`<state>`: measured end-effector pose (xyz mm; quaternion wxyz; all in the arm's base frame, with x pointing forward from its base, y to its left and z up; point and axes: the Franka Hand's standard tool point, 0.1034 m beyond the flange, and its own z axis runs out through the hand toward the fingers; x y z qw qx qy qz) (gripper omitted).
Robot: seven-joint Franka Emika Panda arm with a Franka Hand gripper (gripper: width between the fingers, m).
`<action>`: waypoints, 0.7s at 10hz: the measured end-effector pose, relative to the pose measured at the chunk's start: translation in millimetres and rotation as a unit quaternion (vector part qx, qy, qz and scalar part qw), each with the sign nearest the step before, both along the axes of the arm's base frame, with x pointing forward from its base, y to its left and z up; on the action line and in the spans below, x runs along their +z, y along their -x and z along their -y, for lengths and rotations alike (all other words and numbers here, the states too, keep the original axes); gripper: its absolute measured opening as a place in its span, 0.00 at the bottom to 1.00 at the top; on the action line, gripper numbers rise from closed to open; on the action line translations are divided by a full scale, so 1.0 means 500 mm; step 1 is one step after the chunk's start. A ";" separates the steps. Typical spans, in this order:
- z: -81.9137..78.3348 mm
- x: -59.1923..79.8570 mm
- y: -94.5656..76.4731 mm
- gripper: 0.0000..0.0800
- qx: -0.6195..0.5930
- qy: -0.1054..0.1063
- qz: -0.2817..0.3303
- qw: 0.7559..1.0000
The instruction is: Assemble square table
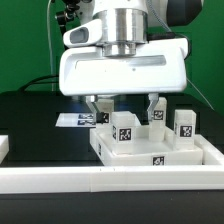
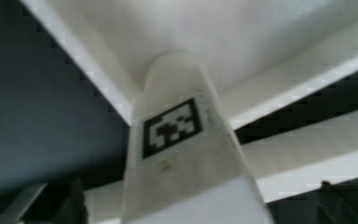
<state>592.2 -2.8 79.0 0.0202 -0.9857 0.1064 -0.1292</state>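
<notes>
Black desk [image 1: 30, 125], dark and matte. A long white rail [image 1: 100, 180] runs across the front edge in the exterior view. A flat strip of printed tags [image 1: 78, 120] lies further back, toward the exterior view's left.

Square slab [image 1: 160, 150] of the table sits behind the rail, toward the exterior view's right. White plastic, raised rim, a black-and-white tag on its front wall. Looks stiff and smooth, probably slippery.

Legs: four short white tagged blocks show upright on or at the slab. One leg [image 1: 124, 130] stands near the middle, another [image 1: 185, 124] toward the exterior view's right, a third [image 1: 157, 112] partly hidden behind the right finger. Cannot tell whether any is screwed home or only resting. A fourth leg shows partly hidden behind the left finger.

Hand [image 1: 126, 106] hangs just above the slab, fingers spread, the top of the middle leg between them. The middle leg stands between the fingertips. The wrist view shows a tagged leg [image 2: 179, 140] rising close to the lens, blurred, with dark fingertips [image 2: 51, 203] apart on either side. Judged open, not yet gripping.

Risks, as judgement:
- Fingers close off-centre, so the leg tips or twists.
- A fingertip clips the neighbouring leg, since they stand close together.
- Downward push shifts the slab if it is not braced against the rail.
- Smooth plastic slips under a light grip.
</notes>
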 end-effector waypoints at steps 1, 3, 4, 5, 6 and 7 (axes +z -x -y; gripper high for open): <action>0.001 -0.002 0.003 0.81 0.028 0.009 0.000 1.000; 0.002 -0.006 0.007 0.81 0.085 0.027 -0.001 0.996; 0.003 -0.006 0.007 0.81 0.116 0.037 -0.004 0.993; 0.004 -0.004 0.004 0.81 0.127 0.039 -0.006 0.991; 0.005 -0.003 0.002 0.70 0.127 0.037 -0.008 0.991; 0.005 -0.004 0.003 0.70 0.119 0.035 -0.009 0.992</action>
